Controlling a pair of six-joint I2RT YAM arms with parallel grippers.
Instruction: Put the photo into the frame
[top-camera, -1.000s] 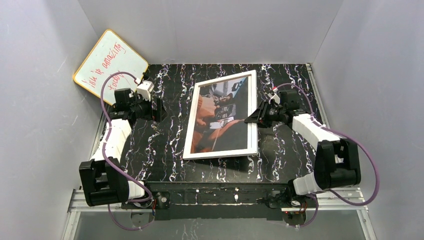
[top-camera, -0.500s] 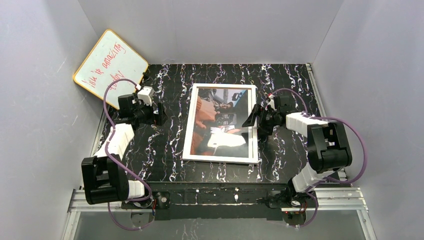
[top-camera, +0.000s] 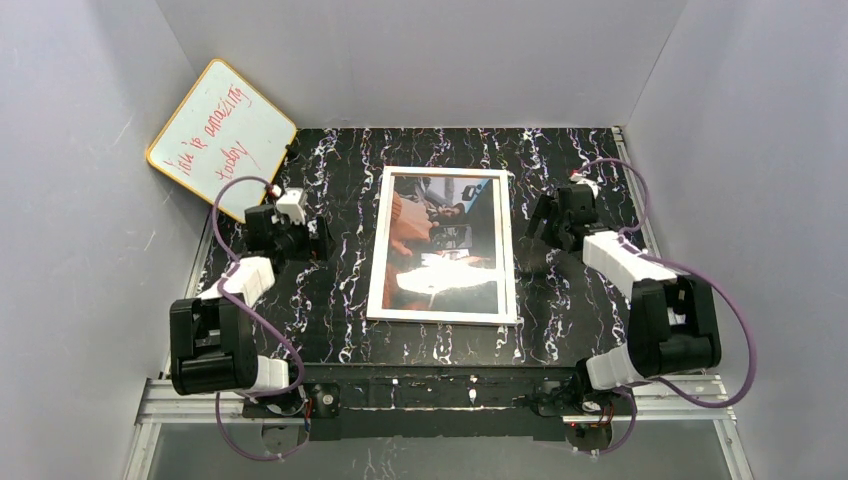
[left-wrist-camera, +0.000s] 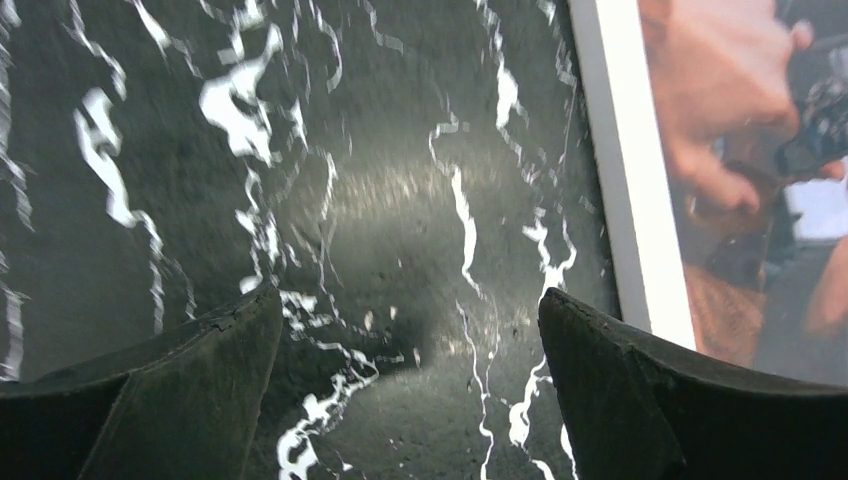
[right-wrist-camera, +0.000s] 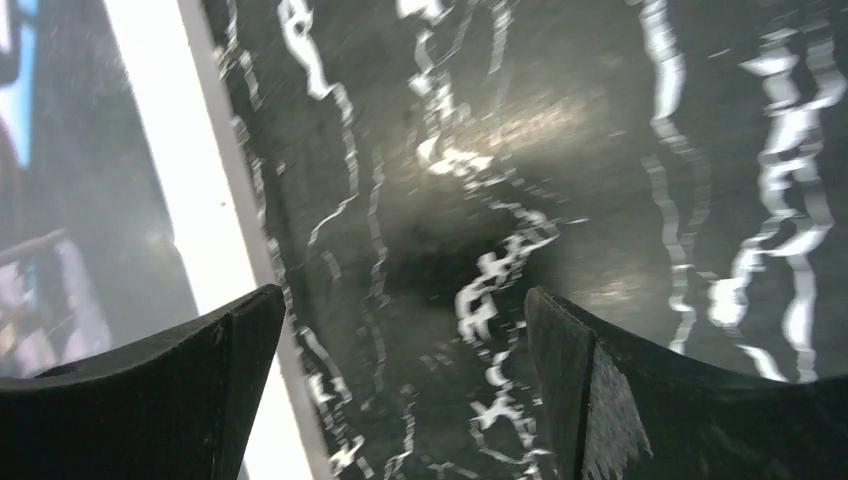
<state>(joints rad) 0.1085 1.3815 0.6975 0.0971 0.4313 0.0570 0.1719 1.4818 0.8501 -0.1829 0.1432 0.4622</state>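
The white frame (top-camera: 377, 262) lies flat, face up, in the middle of the black marbled table, and the photo (top-camera: 445, 240) shows inside it with its orange-red, dark and white areas. My left gripper (top-camera: 318, 241) hovers open over bare table just left of the frame, apart from it. In the left wrist view the left gripper (left-wrist-camera: 410, 335) holds nothing, with the frame's white edge (left-wrist-camera: 632, 200) and the photo (left-wrist-camera: 760, 140) at the right. My right gripper (top-camera: 540, 222) is open just right of the frame. The right wrist view has the right gripper (right-wrist-camera: 405, 330) empty, with the frame's edge (right-wrist-camera: 190, 180) beside its left finger.
A yellow-rimmed whiteboard (top-camera: 220, 130) with red writing leans in the back left corner. Grey walls close in the table (top-camera: 330, 300) on the left, back and right. Purple cables loop around both arms.
The frame, tilted with its right edge held up by my right gripper, has dropped flat. The right gripper has opened and drawn back to the right. The left arm has pulled back slightly.
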